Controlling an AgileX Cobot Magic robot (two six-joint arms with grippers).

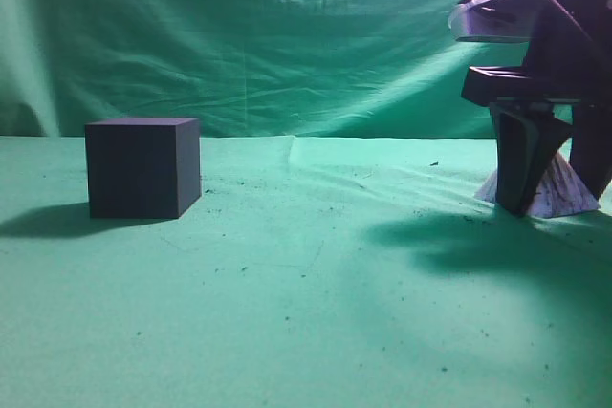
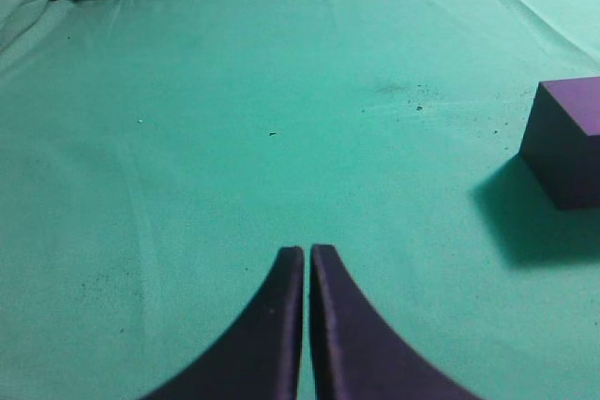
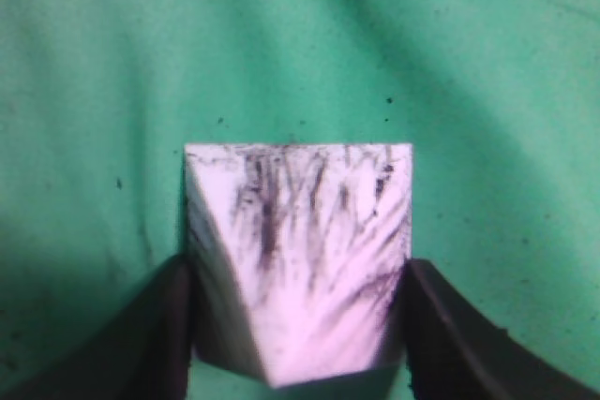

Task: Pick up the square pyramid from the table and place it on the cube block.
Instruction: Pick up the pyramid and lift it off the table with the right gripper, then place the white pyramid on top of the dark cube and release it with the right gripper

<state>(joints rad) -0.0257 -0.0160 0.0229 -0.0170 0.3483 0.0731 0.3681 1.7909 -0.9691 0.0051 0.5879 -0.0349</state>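
The square pyramid [image 1: 566, 190], white with dark marbled streaks, rests on the green table [image 1: 306, 293] at the far right. My right gripper [image 1: 550, 200] reaches down over it with a finger on each side. In the right wrist view the pyramid [image 3: 300, 250] fills the gap between the two fingers [image 3: 300, 267], which touch its left and right sides. The dark cube block [image 1: 142, 167] stands far to the left. It also shows at the right edge of the left wrist view [image 2: 572, 142]. My left gripper [image 2: 307, 252] is shut and empty above bare cloth, left of the cube.
A green backdrop curtain [image 1: 287, 35] hangs behind the table. The cloth is wrinkled and speckled between the cube and the pyramid. The left arm does not show in the exterior view.
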